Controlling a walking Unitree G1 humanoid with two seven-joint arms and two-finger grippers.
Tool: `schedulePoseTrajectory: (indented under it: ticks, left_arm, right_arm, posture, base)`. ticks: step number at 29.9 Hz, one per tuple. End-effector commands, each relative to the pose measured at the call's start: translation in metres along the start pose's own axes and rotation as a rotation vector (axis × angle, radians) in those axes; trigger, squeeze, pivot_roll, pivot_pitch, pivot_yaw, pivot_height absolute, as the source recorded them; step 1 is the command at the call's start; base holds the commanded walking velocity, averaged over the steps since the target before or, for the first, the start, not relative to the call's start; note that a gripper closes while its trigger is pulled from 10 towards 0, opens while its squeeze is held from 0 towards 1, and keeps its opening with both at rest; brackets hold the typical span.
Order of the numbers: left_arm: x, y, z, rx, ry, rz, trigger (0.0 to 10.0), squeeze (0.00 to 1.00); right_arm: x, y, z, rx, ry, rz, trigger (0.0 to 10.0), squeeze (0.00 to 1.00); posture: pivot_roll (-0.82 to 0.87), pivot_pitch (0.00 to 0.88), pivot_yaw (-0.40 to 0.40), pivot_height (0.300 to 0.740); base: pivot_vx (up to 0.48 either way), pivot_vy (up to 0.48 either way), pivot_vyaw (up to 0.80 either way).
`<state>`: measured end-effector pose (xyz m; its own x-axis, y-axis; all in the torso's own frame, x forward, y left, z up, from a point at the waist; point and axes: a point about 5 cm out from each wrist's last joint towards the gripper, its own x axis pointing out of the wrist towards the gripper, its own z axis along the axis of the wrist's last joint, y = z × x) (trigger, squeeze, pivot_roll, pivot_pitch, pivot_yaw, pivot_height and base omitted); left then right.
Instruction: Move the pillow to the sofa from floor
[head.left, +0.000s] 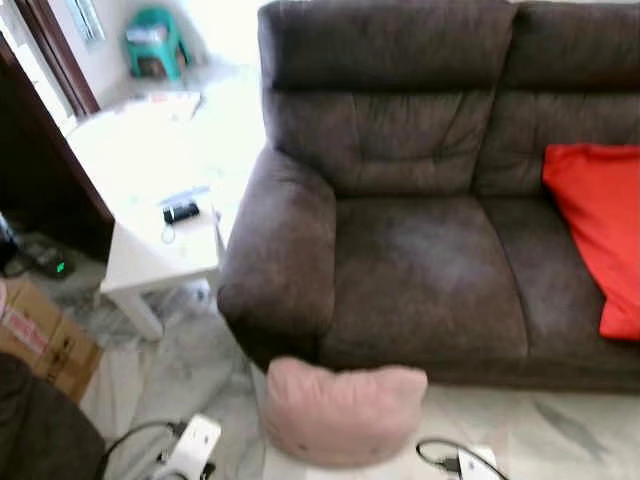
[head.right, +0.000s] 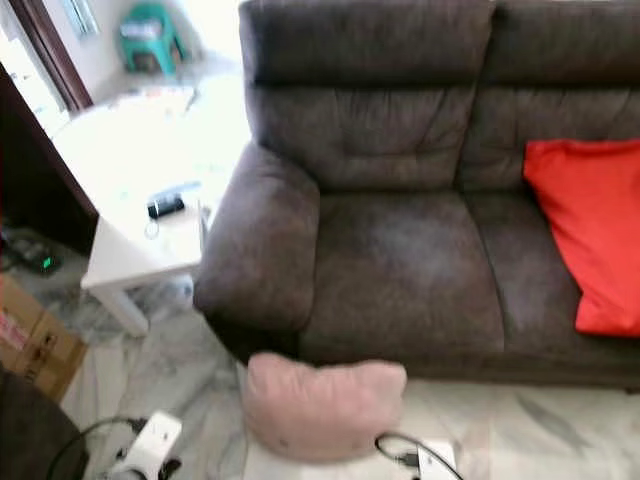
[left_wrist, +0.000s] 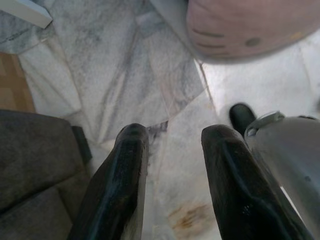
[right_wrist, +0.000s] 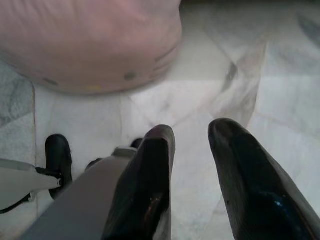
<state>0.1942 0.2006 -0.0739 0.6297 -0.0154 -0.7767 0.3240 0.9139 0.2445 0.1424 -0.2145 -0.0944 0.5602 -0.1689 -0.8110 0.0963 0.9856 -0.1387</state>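
Observation:
A pale pink pillow (head.left: 340, 410) lies on the marble floor, leaning against the front of the dark brown sofa (head.left: 420, 270) below its left armrest. The pink pillow (left_wrist: 250, 25) is ahead of my left gripper (left_wrist: 172, 137), whose two black fingers stand open above the floor with nothing between them. My right gripper (right_wrist: 192, 132) is also open over the floor, with the pink pillow (right_wrist: 90, 45) just beyond its fingertips. Both arms' silver ends (head.left: 195, 445) sit low at the bottom of the head views, on either side of the pillow.
A red cushion (head.left: 600, 230) rests on the sofa's right seat. A white side table (head.left: 150, 190) with a small dark object stands left of the armrest. A cardboard box (head.left: 40, 340) and a dark seat edge (head.left: 40, 430) are at lower left. A teal stool (head.left: 155, 40) stands far back.

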Motion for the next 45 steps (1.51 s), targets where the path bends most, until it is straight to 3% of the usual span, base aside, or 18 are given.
schedulePoseTrajectory:
  ticks: [1,17,23,33,45]
  left_arm:
    - [-0.0011,0.0015,-0.0048,-0.007,0.017,0.003,10.0,0.0]
    - [-0.0013,-0.0001,-0.0014,-0.033,-0.026,-0.018,10.0,0.0]
    - [-0.0011,0.0003,-0.0013,0.001,-0.019,-0.019,10.0,0.0]
    - [-0.0012,0.0009,-0.0013,0.005,-0.022,-0.005,10.0,0.0]
    - [-0.0012,0.001,-0.0012,-0.001,-0.024,0.0,10.0,0.0]
  right_arm:
    - [-0.0016,-0.0011,-0.007,0.021,0.025,-0.005,10.0,0.0]
    - [-0.0007,0.0046,-0.0029,0.032,0.006,-0.01,10.0,0.0]
    - [-0.0002,0.003,-0.0011,0.025,0.004,-0.011,10.0,0.0]
    - [-0.0005,-0.0014,-0.0018,0.02,0.003,-0.013,10.0,0.0]
    - [0.0005,0.0056,0.0021,0.017,-0.009,-0.005,10.0,0.0]
  posture:
    - [-0.01,0.061,0.041,0.74]
    - [-0.01,0.061,0.04,0.74]
    - [-0.01,0.061,0.039,0.74]
    - [-0.01,0.062,0.038,0.74]
    - [-0.01,0.063,0.037,0.74]
  base:
    - [0.0,0.334,0.0]
    - [0.0,0.038,0.0]
    - [0.0,0.0,0.0]
    - [0.0,-0.396,0.0]
    - [0.0,0.0,0.0]
